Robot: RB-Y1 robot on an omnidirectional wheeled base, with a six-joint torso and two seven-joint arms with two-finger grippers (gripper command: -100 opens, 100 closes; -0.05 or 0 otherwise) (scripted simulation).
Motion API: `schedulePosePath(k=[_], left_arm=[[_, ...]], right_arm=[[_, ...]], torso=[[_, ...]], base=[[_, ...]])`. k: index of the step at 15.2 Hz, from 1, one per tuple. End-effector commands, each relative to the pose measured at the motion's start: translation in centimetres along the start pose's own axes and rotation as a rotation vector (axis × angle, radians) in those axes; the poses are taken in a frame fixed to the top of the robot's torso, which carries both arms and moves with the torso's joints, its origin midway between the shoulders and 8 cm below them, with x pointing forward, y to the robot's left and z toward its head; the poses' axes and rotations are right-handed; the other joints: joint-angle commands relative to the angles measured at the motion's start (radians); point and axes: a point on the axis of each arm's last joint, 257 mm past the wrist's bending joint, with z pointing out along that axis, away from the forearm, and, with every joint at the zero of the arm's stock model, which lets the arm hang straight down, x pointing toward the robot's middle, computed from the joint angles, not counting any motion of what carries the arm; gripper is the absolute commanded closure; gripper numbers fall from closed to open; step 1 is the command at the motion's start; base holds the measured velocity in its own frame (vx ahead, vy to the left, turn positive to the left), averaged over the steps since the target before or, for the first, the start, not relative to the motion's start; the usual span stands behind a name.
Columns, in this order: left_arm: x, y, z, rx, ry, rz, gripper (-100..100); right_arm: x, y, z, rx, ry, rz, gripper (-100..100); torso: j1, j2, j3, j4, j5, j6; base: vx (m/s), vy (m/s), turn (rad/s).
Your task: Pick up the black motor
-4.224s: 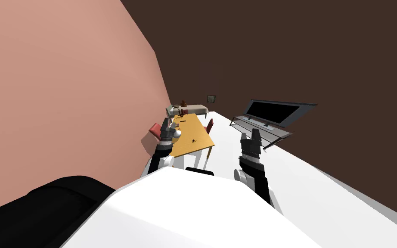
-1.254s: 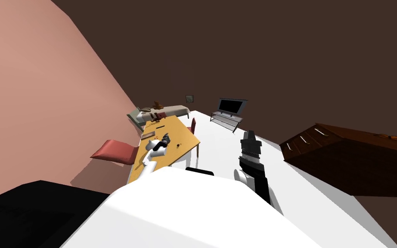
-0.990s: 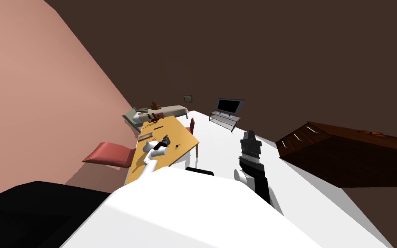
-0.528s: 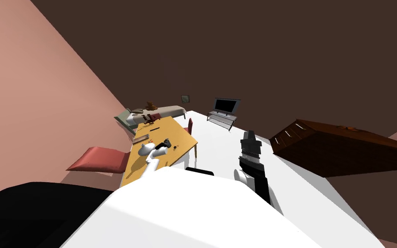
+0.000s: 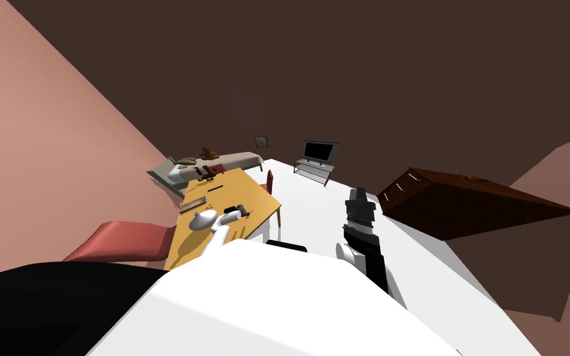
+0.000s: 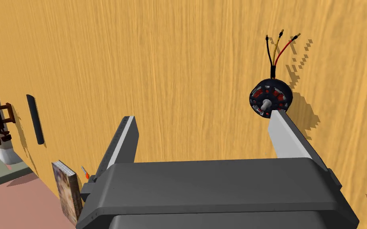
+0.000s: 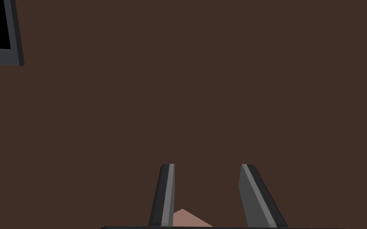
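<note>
Left gripper [image 6: 203,117]: fingers spread, empty.
Black round wired motor [image 6: 271,98]: just beyond one fingertip, on yellow wooden table [image 6: 178,59].
Right gripper [image 7: 207,167]: fingers parted.

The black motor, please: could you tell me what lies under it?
Under the black motor is the orange wooden table. One finger of the open left end effector covers its near edge, so contact there is hidden.

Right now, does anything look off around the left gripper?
Yes: the black motor lies on the wooden table at one fingertip of the open left gripper, not centred between its fingers. Nothing looks damaged.
</note>
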Motion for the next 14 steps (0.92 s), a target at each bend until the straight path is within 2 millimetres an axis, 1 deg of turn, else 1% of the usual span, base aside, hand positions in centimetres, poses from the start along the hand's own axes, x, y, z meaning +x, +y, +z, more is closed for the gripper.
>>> schedulePosePath(k=[1,3,4,5,6,7,8,9,11,12,14], left_arm=[[-0.6,1.2,0.3,-0.051,-0.019,-0.032,-100],[-1.2,2.2,0.6,-0.096,-0.036,-0.065,-100],[-1.8,3.1,0.9,-0.137,-0.052,-0.095,-100],[-1.8,3.1,0.9,-0.138,-0.052,-0.095,-100],[-2.3,3.8,1.0,-0.175,-0.067,-0.122,-100],[-2.3,3.9,1.0,-0.176,-0.068,-0.122,-100],[-2.8,4.5,1.1,-0.209,-0.082,-0.147,-100],[-2.8,4.5,1.1,-0.21,-0.083,-0.147,-100],[-3.7,5.5,1.2,-0.267,-0.109,-0.189,-100],[-3.7,5.5,1.2,-0.267,-0.109,-0.189,-100],[-4.3,6.1,1.1,-0.309,-0.131,-0.222,-100]], right_arm=[[0.0,0.0,0.0,0.0,0.0,0.0,0],[0.0,0.0,0.0,0.0,0.0,0.0,0],[0.0,0.0,0.0,0.0,0.0,0.0,0],[0.0,0.0,0.0,0.0,0.0,0.0,0],[0.0,0.0,0.0,0.0,0.0,0.0,0],[0.0,0.0,0.0,0.0,0.0,0.0,0],[0.0,0.0,0.0,0.0,0.0,0.0,0],[0.0,0.0,0.0,0.0,0.0,0.0,0],[0.0,0.0,0.0,0.0,0.0,0.0,0],[0.0,0.0,0.0,0.0,0.0,0.0,0],[0.0,0.0,0.0,0.0,0.0,0.0,0]], torso=[[0.0,0.0,0.0,0.0,0.0,0.0],[0.0,0.0,0.0,0.0,0.0,0.0],[0.0,0.0,0.0,0.0,0.0,0.0],[0.0,0.0,0.0,0.0,0.0,0.0],[0.0,0.0,0.0,0.0,0.0,0.0],[0.0,0.0,0.0,0.0,0.0,0.0],[0.0,0.0,0.0,0.0,0.0,0.0],[0.0,0.0,0.0,0.0,0.0,0.0],[0.0,0.0,0.0,0.0,0.0,0.0],[0.0,0.0,0.0,0.0,0.0,0.0],[0.0,0.0,0.0,0.0,0.0,0.0]], base=[[0.013,0.006,-0.098],[0.013,0.009,-0.101],[0.012,0.009,-0.083],[0.011,0.01,-0.066],[0.014,0.01,-0.078],[0.012,0.011,-0.058],[0.01,0.01,-0.072],[0.01,0.011,-0.063],[0.011,0.01,-0.072],[0.011,0.011,-0.064],[0.011,0.013,-0.055]])
